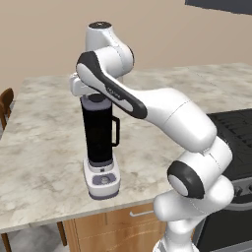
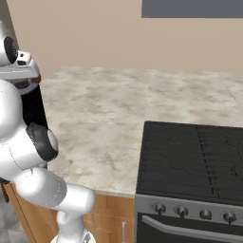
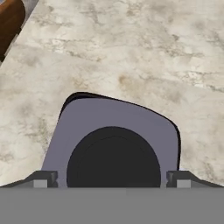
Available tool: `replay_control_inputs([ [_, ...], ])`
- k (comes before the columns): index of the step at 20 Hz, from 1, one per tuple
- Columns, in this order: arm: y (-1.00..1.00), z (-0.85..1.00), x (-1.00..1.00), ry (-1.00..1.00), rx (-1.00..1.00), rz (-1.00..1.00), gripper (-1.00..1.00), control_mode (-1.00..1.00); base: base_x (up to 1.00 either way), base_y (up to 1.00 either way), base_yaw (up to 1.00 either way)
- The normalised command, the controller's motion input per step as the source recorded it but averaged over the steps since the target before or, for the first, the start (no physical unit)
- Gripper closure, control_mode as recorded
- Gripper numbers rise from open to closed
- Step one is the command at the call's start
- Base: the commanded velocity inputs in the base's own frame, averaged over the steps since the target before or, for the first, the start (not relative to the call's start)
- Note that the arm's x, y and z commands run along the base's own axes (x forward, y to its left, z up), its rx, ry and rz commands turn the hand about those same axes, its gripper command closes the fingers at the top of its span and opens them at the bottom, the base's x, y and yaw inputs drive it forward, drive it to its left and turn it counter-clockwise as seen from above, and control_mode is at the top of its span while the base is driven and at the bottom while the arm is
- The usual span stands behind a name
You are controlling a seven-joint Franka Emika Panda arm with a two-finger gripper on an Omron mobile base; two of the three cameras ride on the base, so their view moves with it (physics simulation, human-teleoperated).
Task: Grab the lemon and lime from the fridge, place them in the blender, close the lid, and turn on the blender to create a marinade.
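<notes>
Near the counter's (image 1: 44,128) front edge the blender (image 1: 101,142) stands, lid (image 3: 113,144) seated; the gripper (image 3: 113,179), spread wide and empty, should next drop squarely to the lid.

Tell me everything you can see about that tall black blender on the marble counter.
The tall black blender jar stands upright on a pale grey base with a round front dial, near the front edge of the beige marbled counter. A black side handle points right. A grey lid with a dark centre sits on top. The robot's hand hangs directly above the lid; contact cannot be told.
</notes>
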Motion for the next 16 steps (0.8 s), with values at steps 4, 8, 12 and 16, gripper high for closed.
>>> replay_control_inputs([
  [4,0.0,0.28,0.02,-0.09,0.0,0.01,-1.0,-1.0,0.0,0.0,0.0],
  [8,0.0,0.31,0.0,-0.13,0.0,0.0,-1.0,-1.0,0.0,0.0,0.0],
  [12,0.0,0.3,-0.33,-0.24,0.0,0.0,-1.0,-1.0,0.0,0.0,0.0],
  [16,0.0,-0.01,-0.99,-0.4,0.0,-0.09,-1.0,-1.0,0.0,0.0,0.0],
])
